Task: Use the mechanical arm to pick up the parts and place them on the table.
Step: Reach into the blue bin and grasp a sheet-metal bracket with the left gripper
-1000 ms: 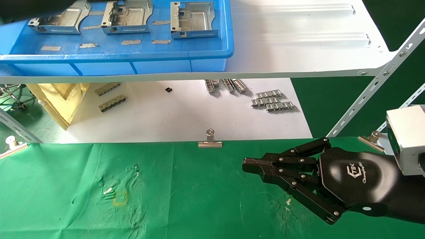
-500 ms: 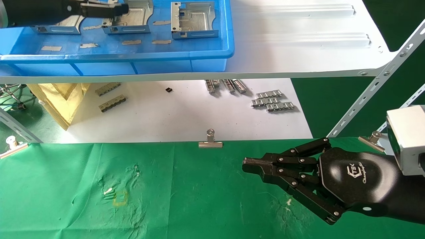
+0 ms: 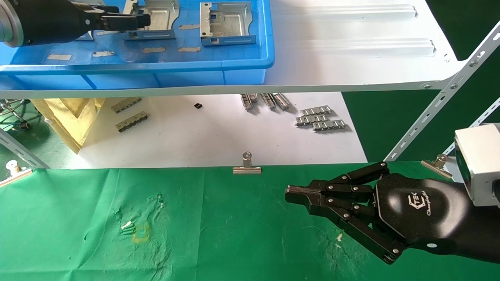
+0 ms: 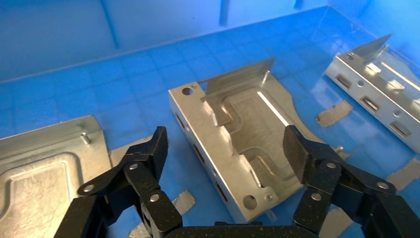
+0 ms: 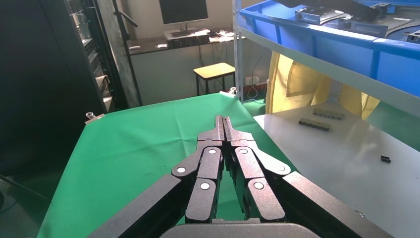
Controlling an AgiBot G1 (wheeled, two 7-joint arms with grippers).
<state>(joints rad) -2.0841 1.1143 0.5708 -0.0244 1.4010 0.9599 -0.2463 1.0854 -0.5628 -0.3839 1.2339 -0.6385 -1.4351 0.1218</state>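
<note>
Left glossy black gripper (image 4: 225,148), upper left of head view, hovering spread wide, fingers straddling silvery sheet-metal bracket (image 4: 237,148) lying in blue plastic tray (image 3: 250,58). Risk: fingertips closing on slanted flange, bracket skidding. Right black gripper (image 5: 225,121) resting pinched closed, empty, over green cloth table (image 3: 234,234).

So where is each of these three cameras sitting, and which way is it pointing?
Head view: on the robot's head, looking down on the green cloth table and blue plastic tray; both arms show.
Left wrist view: on the left arm, looking into the tray at a silvery sheet-metal bracket between the open left gripper.
Right wrist view: on the right arm, along the shut right gripper over the table.
Shared: all show the tray.
</note>
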